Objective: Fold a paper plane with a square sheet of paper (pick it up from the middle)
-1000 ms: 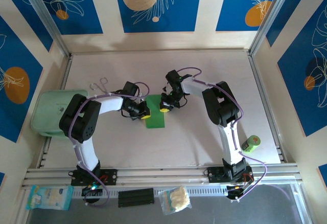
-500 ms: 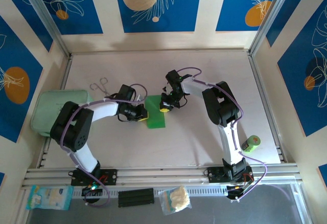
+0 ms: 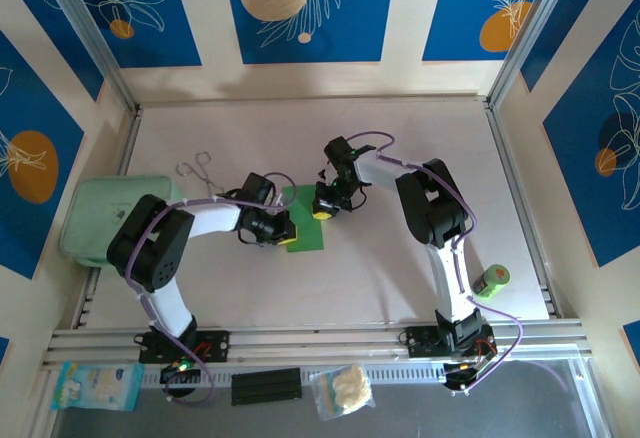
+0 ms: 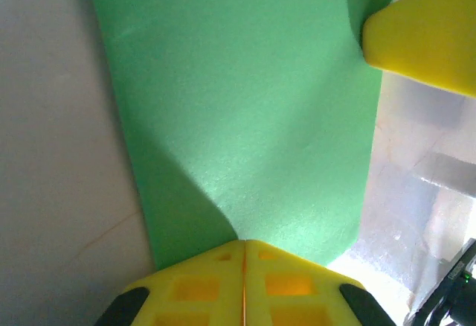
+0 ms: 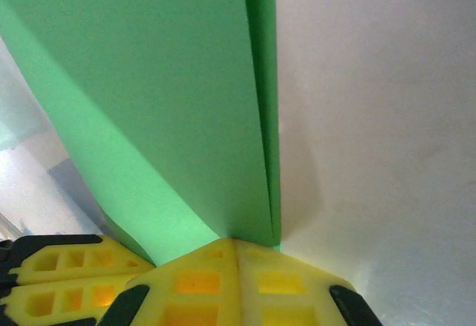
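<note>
On the pale wooden table (image 3: 420, 138), the thin bright green paper sheet (image 3: 308, 232) lies mid-table, doubled into a strip with its long axis running near to far and no pointed end yet. The first crease seems in hand; next, the corners need folding in. The left gripper (image 3: 283, 230) and right gripper (image 3: 322, 212), both closed, press its left and far-right edges.

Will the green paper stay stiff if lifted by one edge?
Likely flops: the square sheet of paper is thin, only two folded layers. Probably light; on the smooth table, pushes may slide it.
</note>
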Motion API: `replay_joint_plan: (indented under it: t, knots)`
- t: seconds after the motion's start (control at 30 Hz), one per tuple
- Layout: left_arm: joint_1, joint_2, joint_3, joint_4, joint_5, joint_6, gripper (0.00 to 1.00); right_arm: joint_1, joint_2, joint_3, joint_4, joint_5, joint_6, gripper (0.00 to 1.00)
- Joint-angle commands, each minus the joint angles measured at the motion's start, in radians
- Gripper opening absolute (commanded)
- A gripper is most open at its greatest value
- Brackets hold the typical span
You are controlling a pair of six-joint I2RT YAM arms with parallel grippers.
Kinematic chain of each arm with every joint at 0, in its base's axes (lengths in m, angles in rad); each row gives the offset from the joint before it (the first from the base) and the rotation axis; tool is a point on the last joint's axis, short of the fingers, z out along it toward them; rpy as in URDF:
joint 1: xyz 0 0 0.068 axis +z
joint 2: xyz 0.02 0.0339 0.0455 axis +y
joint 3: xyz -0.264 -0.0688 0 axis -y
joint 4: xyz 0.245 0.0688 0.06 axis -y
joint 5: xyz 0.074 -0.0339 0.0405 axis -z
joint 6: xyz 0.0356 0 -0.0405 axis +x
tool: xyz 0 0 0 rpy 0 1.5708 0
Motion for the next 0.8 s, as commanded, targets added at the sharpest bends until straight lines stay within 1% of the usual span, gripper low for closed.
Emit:
replay_joint_plan:
  t: [0.0,0.13,0.27,0.37,0.47,0.6,0.67,0.77]
  knots:
    - [-0.007,-0.006,-0.073,-0.065,-0.019,0.036,0.09,-0.03,0.166,-0.11,-0.138,0.335,0.0,0.01]
    - [-0.007,-0.042,-0.139,-0.089,-0.035,0.047,0.09,-0.031,0.167,-0.107,-0.143,0.338,-0.002,0.01]
    - [-0.007,-0.113,-0.185,-0.136,-0.045,0.063,0.09,-0.032,0.167,-0.106,-0.144,0.337,-0.002,0.01]
    - [-0.007,-0.174,-0.182,-0.208,-0.046,0.085,0.08,-0.031,0.167,-0.105,-0.144,0.337,-0.002,0.01]
    - [-0.007,-0.24,-0.145,-0.226,-0.044,0.086,0.09,-0.031,0.167,-0.106,-0.144,0.337,-0.003,0.01]
    - [-0.007,-0.258,-0.085,-0.128,-0.057,0.008,0.09,-0.032,0.167,-0.104,-0.147,0.334,-0.001,0.01]
    - [-0.007,-0.224,-0.067,-0.045,-0.065,-0.05,0.09,-0.032,0.167,-0.103,-0.148,0.335,0.0,0.01]
    - [-0.007,-0.147,-0.036,0.041,-0.068,-0.101,0.09,-0.032,0.167,-0.103,-0.147,0.333,0.001,0.01]
